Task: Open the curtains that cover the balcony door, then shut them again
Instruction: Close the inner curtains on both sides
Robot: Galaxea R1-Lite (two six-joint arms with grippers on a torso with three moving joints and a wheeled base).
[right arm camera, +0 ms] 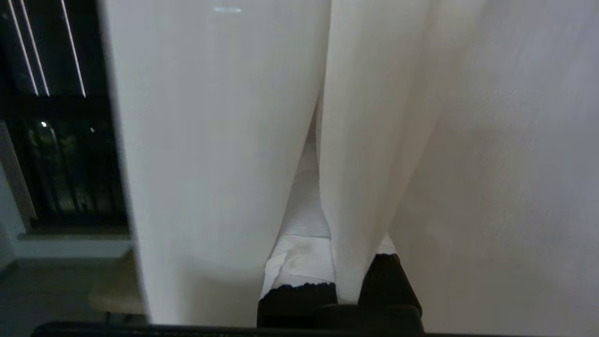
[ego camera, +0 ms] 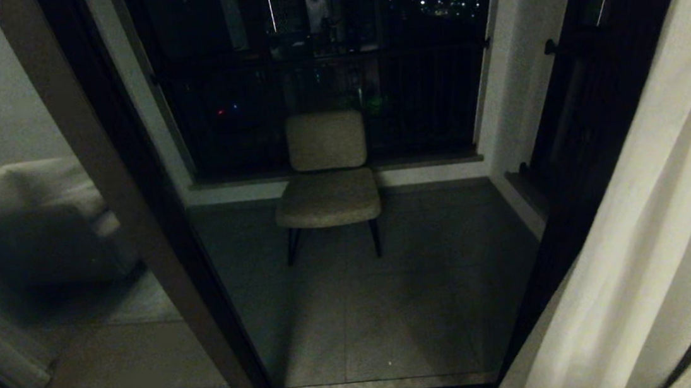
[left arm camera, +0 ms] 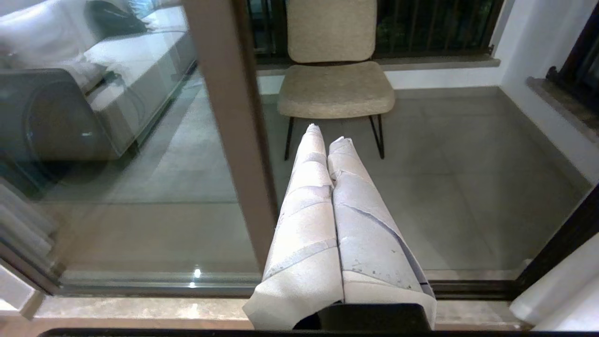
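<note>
The cream curtains (ego camera: 659, 221) hang bunched at the right edge of the head view, leaving the balcony door (ego camera: 131, 208) with its dark frame uncovered. In the right wrist view my right gripper (right arm camera: 316, 140) is shut on a vertical fold of the curtains (right arm camera: 355, 187); the cloth runs between its white-wrapped fingers (right arm camera: 302, 234) and hides their tips. My left gripper (left arm camera: 327, 135) is parked low before the door's glass, its white-wrapped fingers pressed together with nothing between them. A strip of the curtains (left arm camera: 557, 290) shows beside it. Neither gripper shows in the head view.
A beige chair (ego camera: 328, 183) stands on the balcony floor beyond the doorway, in front of a black railing (ego camera: 323, 95). The left glass pane reflects a pale sofa (ego camera: 31, 218). A person (ego camera: 316, 10) shows as a reflection far up in the dark glass.
</note>
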